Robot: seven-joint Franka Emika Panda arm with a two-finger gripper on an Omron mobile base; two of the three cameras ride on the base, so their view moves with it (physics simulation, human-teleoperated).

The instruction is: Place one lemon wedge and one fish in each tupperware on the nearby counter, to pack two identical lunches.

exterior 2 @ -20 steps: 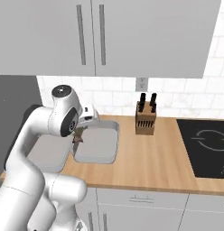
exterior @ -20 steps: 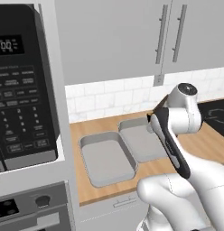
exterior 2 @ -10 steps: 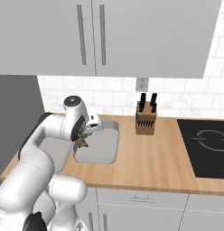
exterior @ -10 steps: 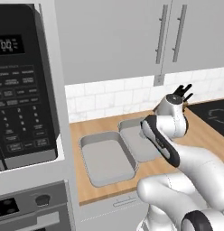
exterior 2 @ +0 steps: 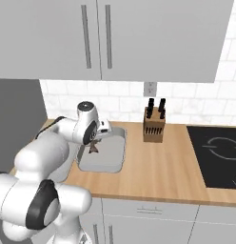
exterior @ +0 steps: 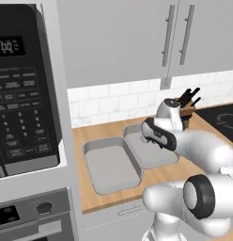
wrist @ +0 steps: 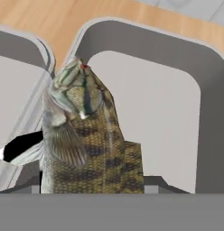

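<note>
Gripper [exterior 2: 94,146] clamped on fish [wrist: 84,140], head hanging over right-hand tupperware [wrist: 177,117], near its rim beside second tupperware [exterior: 111,164]. Arm swung forward and lower since a second ago. Both tubs bare; release appears imminent. Counter [exterior 2: 153,167] otherwise undisturbed.

A grey-and-tan fish [wrist: 84,140] hangs head-first in the gripper [wrist: 91,185], its mottled body rising from between the fingers and its head pointing toward the far rim of a pale-grey tupperware [wrist: 172,113]. The fish sits above that container's left side, close to its wall. A second tupperware [wrist: 14,94] lies just beside it on the left, rims nearly touching. Light-brown wood-grain counter [wrist: 64,22] runs beyond both.
</note>
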